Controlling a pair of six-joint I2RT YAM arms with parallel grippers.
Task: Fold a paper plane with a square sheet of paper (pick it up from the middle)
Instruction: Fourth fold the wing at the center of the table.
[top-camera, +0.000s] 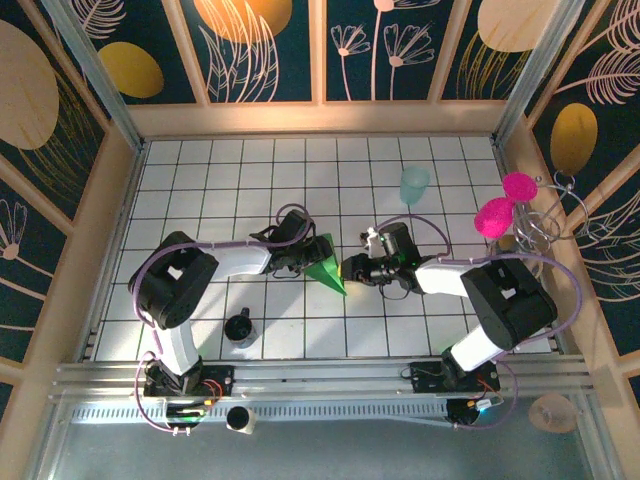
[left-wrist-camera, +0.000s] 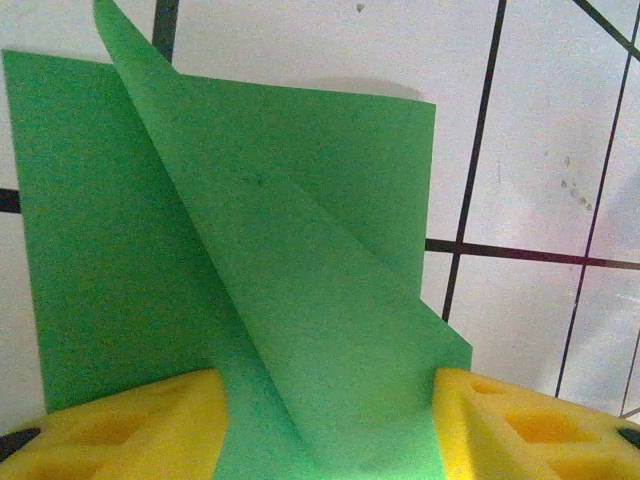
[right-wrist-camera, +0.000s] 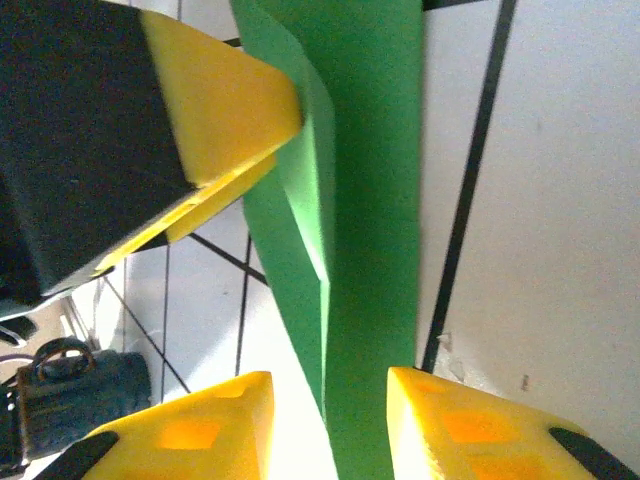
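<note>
The square sheet of paper (top-camera: 326, 266), bright green, lies mid-table folded into a pointed wedge with its tip toward the near side. In the left wrist view the paper (left-wrist-camera: 250, 250) shows a diagonal flap standing up over a flat layer. My left gripper (left-wrist-camera: 325, 430) is open, its yellow fingers (left-wrist-camera: 110, 430) either side of the flap's base. My right gripper (right-wrist-camera: 330, 435) is closing at the narrow end of the paper (right-wrist-camera: 370, 200), with bare table showing beside its left finger (right-wrist-camera: 190, 440). From above, the left gripper (top-camera: 303, 256) and right gripper (top-camera: 350, 270) flank the paper.
A pale teal cup (top-camera: 414, 184) stands at the back right. A black mug (top-camera: 239, 328) sits near the left arm's base, also in the right wrist view (right-wrist-camera: 60, 390). Pink objects (top-camera: 495, 215) and a wire rack (top-camera: 550, 215) line the right wall.
</note>
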